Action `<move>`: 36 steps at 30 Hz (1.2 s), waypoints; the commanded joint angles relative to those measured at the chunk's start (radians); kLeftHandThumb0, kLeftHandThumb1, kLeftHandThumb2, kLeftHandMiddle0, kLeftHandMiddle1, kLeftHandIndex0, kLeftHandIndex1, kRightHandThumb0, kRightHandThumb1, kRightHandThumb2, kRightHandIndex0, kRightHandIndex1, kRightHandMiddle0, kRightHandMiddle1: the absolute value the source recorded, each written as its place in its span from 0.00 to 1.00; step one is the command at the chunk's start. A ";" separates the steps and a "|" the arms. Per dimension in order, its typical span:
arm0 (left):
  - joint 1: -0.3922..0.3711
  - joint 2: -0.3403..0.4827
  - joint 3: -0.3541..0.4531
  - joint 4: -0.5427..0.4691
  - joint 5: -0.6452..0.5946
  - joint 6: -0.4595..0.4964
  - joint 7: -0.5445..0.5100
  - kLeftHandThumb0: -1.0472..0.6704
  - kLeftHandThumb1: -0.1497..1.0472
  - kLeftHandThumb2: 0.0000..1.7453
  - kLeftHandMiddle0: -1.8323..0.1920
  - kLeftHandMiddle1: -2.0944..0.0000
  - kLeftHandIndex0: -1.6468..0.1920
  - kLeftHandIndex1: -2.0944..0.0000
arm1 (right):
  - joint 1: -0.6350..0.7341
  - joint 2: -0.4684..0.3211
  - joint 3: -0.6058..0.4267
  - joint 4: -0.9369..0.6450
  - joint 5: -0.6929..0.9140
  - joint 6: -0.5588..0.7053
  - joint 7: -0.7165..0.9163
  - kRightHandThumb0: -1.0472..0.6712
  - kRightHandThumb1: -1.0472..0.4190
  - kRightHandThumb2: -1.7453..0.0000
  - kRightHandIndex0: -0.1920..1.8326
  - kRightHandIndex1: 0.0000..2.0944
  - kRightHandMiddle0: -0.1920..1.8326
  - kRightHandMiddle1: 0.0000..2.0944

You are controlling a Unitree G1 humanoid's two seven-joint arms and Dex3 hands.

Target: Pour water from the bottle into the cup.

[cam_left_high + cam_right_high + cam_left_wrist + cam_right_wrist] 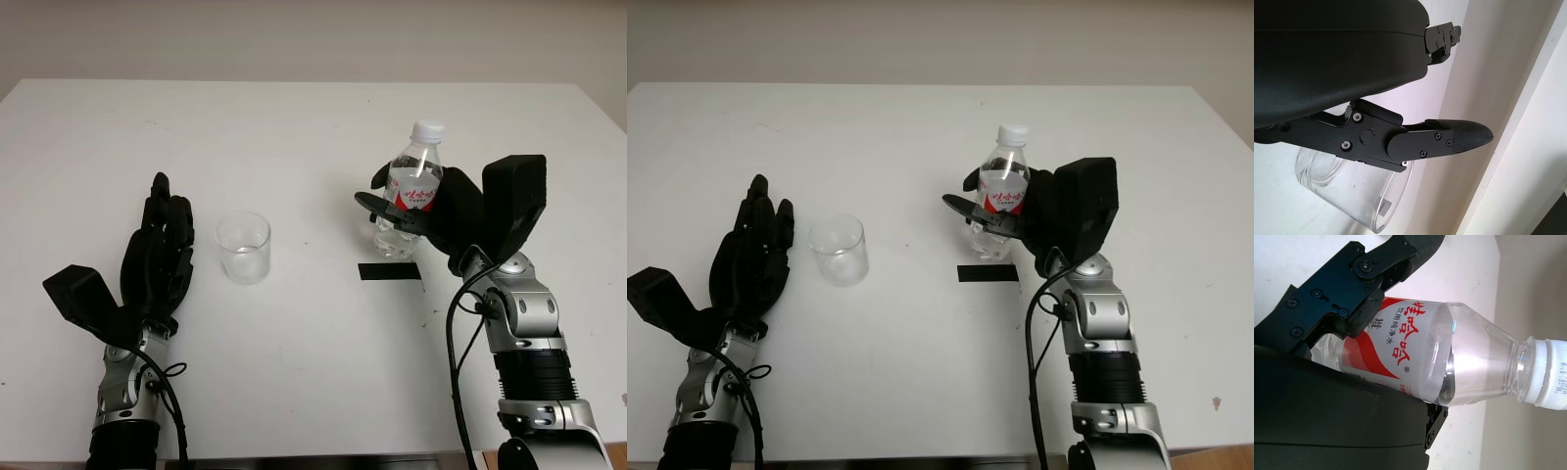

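A clear plastic water bottle with a red-and-white label and a white cap stands upright right of the table's centre. My right hand is shut on its middle, thumb and fingers wrapped round the label. The bottle's base is close above or on the table; I cannot tell which. An empty clear cup stands left of centre. My left hand is open just left of the cup, not touching it; one finger reaches beside the cup's rim.
The white table stretches far behind both objects. A black tape strip lies flat on it just in front of the bottle. A gap of bare table separates cup and bottle.
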 commanded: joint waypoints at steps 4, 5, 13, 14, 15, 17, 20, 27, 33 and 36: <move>0.017 0.004 0.008 -0.008 -0.006 0.010 -0.006 0.20 1.00 0.24 0.98 0.97 0.98 0.97 | 0.016 0.012 -0.003 -0.018 0.003 0.021 -0.007 0.52 0.00 0.83 0.92 1.00 0.77 1.00; 0.017 0.003 0.008 -0.011 -0.008 0.014 -0.005 0.20 1.00 0.24 0.98 0.97 0.98 0.97 | 0.021 0.013 -0.003 -0.024 0.005 0.029 -0.006 0.52 0.00 0.83 0.94 1.00 0.78 1.00; 0.021 0.008 0.008 -0.019 0.001 0.017 0.001 0.19 1.00 0.24 0.98 0.97 0.98 0.97 | 0.106 0.031 0.008 -0.051 0.009 -0.004 0.008 0.51 0.00 0.83 0.96 1.00 0.79 1.00; 0.020 0.007 0.010 -0.020 -0.002 0.019 0.000 0.19 1.00 0.24 0.98 0.97 0.98 0.97 | 0.118 0.034 0.011 -0.052 0.007 -0.017 0.011 0.50 0.00 0.83 0.96 1.00 0.79 1.00; 0.020 0.008 0.010 -0.020 -0.002 0.020 -0.001 0.19 1.00 0.23 0.97 0.97 0.98 0.97 | 0.128 0.035 0.015 -0.055 0.002 -0.023 0.010 0.50 0.00 0.83 0.96 1.00 0.79 1.00; 0.020 0.010 0.010 -0.021 -0.001 0.021 -0.002 0.19 1.00 0.23 0.97 0.97 0.97 0.97 | 0.141 0.037 0.022 -0.061 -0.004 -0.030 0.006 0.50 0.00 0.83 0.96 1.00 0.79 1.00; 0.020 0.013 0.010 -0.021 0.002 0.025 0.001 0.19 1.00 0.23 0.97 0.97 0.97 0.97 | 0.155 0.040 0.027 -0.050 -0.011 -0.055 0.009 0.51 0.00 0.83 0.97 1.00 0.80 1.00; 0.019 0.015 0.013 -0.021 -0.003 0.025 -0.005 0.19 1.00 0.23 0.97 0.97 0.97 0.97 | 0.192 0.032 0.065 0.025 -0.069 -0.247 0.031 0.52 0.00 0.81 1.00 1.00 0.84 1.00; 0.019 0.020 0.015 -0.023 -0.005 0.032 -0.011 0.19 1.00 0.23 0.98 0.98 0.97 0.97 | 0.188 0.033 0.092 0.183 -0.160 -0.472 -0.008 0.46 0.00 0.92 0.53 1.00 0.46 1.00; 0.021 0.021 0.016 -0.028 -0.007 0.034 -0.013 0.19 1.00 0.23 0.98 0.98 0.98 0.97 | 0.175 0.003 0.110 0.238 -0.185 -0.523 0.026 0.38 0.03 0.97 0.09 0.94 0.09 0.96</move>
